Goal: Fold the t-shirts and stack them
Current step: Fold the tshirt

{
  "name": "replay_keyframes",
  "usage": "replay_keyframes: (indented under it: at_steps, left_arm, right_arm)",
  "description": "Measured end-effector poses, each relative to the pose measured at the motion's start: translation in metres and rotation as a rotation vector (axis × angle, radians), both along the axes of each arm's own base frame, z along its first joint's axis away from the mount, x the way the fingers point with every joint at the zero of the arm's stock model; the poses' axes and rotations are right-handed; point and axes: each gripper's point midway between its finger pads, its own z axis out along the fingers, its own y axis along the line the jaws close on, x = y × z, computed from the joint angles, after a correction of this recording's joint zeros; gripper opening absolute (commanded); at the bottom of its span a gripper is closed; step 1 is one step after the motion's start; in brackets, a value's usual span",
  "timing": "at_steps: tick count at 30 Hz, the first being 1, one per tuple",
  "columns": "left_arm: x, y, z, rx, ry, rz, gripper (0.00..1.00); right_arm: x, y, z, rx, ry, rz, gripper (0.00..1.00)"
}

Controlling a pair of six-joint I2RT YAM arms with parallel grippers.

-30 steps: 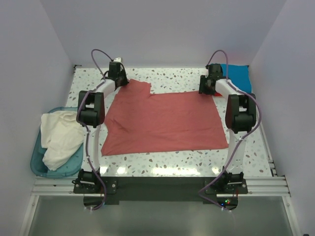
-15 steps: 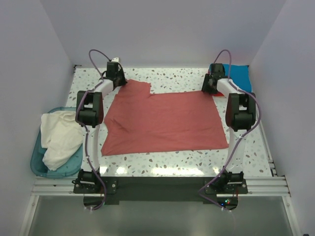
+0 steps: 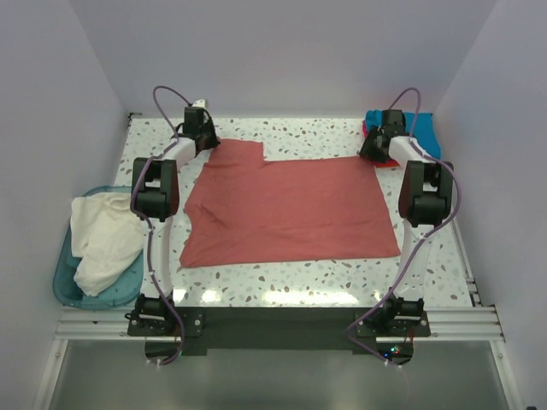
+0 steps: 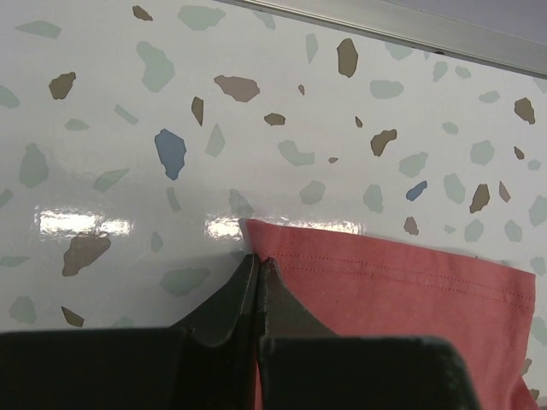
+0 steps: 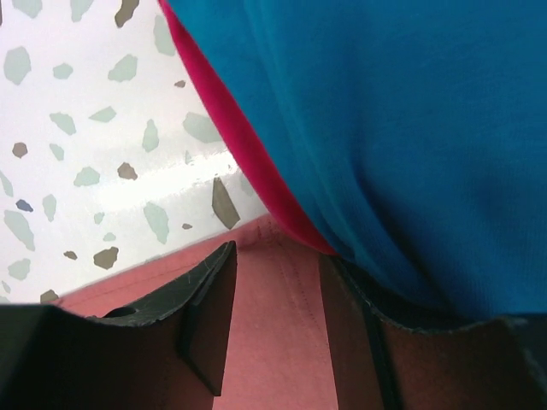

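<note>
A dusty brick-red t-shirt point(image 3: 286, 209) lies spread flat in the middle of the table. My left gripper point(image 3: 205, 137) is at its far left corner. In the left wrist view the gripper point(image 4: 258, 260) is shut on that hemmed corner point(image 4: 376, 282). My right gripper point(image 3: 376, 147) is at the far right corner. In the right wrist view it point(image 5: 278, 256) is open, with brick-red cloth point(image 5: 273, 342) lying between the fingers. A folded teal-blue t-shirt point(image 3: 419, 132) lies on a pinkish-red one point(image 5: 231, 145) just beyond, overhanging the right finger. A cream-white t-shirt point(image 3: 102, 239) fills the bin.
A light-blue plastic bin point(image 3: 64, 282) sits off the table's left edge. The back wall rail point(image 4: 385, 30) runs close behind the left gripper. Side walls close in the table on both sides.
My right gripper has moved right and back toward the teal-blue stack, drawing the brick-red shirt's far right corner outward. My left gripper has barely moved.
</note>
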Motion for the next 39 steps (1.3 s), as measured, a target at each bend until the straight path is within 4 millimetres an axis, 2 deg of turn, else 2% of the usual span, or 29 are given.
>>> replay_keyframes:
  at_steps: [13, 23, 29, 39]
  left_arm:
    - [0.004, -0.001, 0.006, -0.004, -0.014, -0.002, 0.00]
    - [0.008, -0.003, 0.014, -0.010, -0.030, -0.008, 0.00]
    - [0.013, -0.006, 0.024, -0.021, -0.052, -0.019, 0.00]
    - [0.012, -0.007, 0.024, -0.026, -0.053, -0.026, 0.00]
  right_arm:
    - [0.008, -0.031, 0.001, 0.164, -0.055, -0.067, 0.48]
    - [0.011, -0.031, 0.001, 0.142, -0.063, -0.075, 0.48]
    - [0.014, -0.024, 0.001, 0.066, -0.065, -0.068, 0.49]
    - [0.022, -0.013, -0.001, -0.050, -0.058, -0.057, 0.48]
